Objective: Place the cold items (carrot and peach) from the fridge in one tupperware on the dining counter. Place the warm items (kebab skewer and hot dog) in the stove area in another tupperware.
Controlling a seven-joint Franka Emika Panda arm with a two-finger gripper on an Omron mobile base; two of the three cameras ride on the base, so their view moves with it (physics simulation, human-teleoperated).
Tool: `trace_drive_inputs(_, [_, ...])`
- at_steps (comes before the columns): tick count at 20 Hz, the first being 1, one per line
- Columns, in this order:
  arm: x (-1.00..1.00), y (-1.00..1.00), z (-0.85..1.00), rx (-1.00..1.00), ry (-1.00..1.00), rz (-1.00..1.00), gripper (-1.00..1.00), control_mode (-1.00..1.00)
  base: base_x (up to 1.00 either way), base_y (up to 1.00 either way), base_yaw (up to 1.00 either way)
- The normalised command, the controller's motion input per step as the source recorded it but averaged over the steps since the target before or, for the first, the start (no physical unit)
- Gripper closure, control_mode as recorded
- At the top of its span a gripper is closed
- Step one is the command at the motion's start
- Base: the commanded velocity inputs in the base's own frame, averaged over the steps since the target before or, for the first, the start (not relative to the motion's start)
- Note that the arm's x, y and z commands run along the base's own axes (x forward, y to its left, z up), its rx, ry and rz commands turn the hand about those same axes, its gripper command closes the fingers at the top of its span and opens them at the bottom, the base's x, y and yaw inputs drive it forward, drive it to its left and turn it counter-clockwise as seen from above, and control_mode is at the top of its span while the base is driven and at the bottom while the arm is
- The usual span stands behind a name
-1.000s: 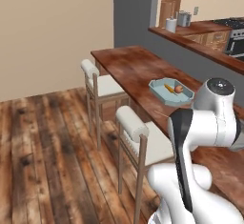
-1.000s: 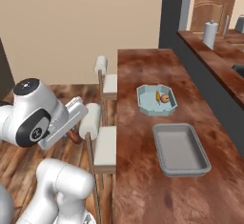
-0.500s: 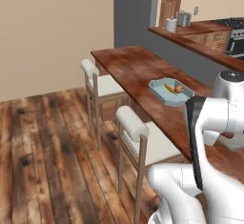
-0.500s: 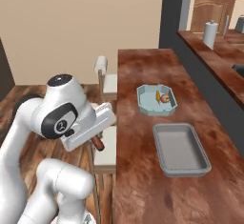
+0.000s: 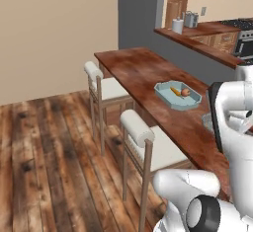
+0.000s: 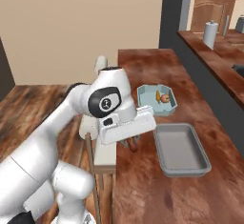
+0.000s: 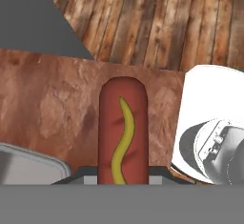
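The gripper [image 6: 135, 143] hangs over the near edge of the bench [image 6: 143, 180], its jaws closed tight on the hot dog [image 7: 122, 130], which sticks out lengthwise from between them with a yellow mustard line along its top. The hot dog is just beside the grey tupperware [image 6: 181, 150], on the side toward the stools, above the bare wood. Beyond the grey tupperware, close to its far end, sits the blue tupperware [image 6: 157, 100] with the carrot [image 5: 175, 91] and the peach [image 5: 185, 92] side by side inside it. A stool [image 5: 148, 144] stands against the bench edge beside the grey tupperware.
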Motion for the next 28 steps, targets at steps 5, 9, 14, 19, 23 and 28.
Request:
trace_drive_inputs(5, [0.66,-0.62,0.0,0.05,0.26,-0.09,1.0,-1.0,0.0,0.0,0.0])
trace_drive_inputs(9, [0.67,-0.48,-0.12,0.03,0.14,0.0,1.0,-1.0,0.0,0.0,0.0])
trace_drive_inputs(14, [0.69,-0.2,-0.5,0.02,0.0,0.0,1.0,-1.0,0.0,0.0,0.0])
trace_drive_inputs(19, [0.55,-0.3,-0.67,0.04,-0.01,0.0,1.0,-1.0,0.0,0.0,0.0])
trace_drive_inputs(23, [0.16,-0.56,-0.61,0.12,-0.14,0.0,1.0,-1.0,0.0,0.0,0.0])
trace_drive_inputs(28, [0.06,-0.41,-0.36,0.1,-0.17,0.0,1.0,-1.0,0.0,0.0,0.0])
